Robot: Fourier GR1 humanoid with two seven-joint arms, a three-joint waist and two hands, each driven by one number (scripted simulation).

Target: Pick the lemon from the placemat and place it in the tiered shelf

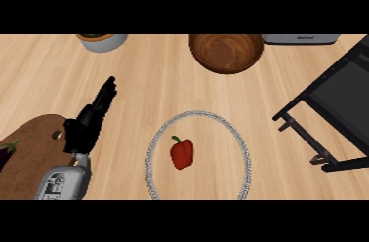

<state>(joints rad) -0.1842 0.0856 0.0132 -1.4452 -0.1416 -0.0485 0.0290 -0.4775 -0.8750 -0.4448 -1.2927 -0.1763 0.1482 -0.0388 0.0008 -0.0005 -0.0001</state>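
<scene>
A red bell pepper (182, 153) with a green stem lies inside a round wooden placemat with a silvery beaded rim (241, 141) at the lower middle of the counter. No lemon shows. The black tiered shelf (333, 107) stands at the right edge. My left hand (90, 120) rests at the left with its fingers straight and pointing away, well to the left of the placemat and holding nothing. My right hand does not show in the head view.
A brown cutting board (32, 138) lies at the lower left with a purple eggplant (7, 153) on it. A wooden bowl (225, 51) sits at the top middle, a grey pot (101, 41) at the top left, a grey appliance (301, 39) at the top right.
</scene>
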